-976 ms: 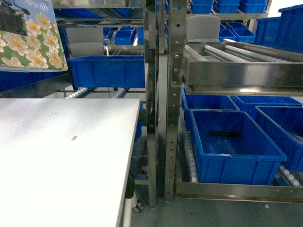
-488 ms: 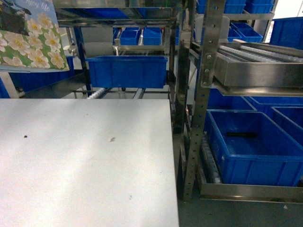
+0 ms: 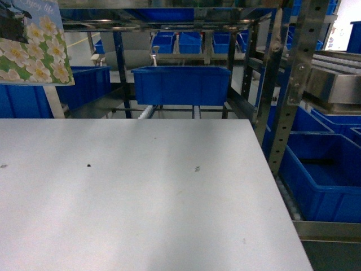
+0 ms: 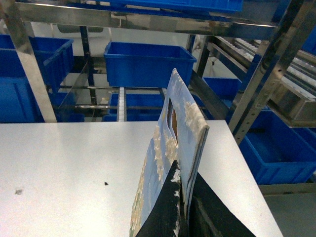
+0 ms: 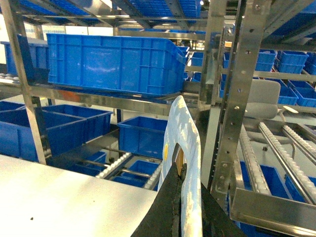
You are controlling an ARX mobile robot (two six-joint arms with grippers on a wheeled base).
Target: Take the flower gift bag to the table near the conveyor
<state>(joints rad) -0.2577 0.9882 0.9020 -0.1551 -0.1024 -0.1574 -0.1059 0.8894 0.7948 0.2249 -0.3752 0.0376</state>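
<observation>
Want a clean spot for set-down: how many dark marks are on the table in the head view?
3 on the table: one mark at the far left edge, one left of centre, one right of centre. A fainter speck front right may be a fourth.

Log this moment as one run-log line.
left gripper: shut on flower gift bag | right gripper: shut on bag | bag above white table, not set down

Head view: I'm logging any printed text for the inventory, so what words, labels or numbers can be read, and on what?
"...joy life": partly cropped white script on the flower gift bag, top left corner.
Blue bins, conveyor and table: no readable text.
</observation>
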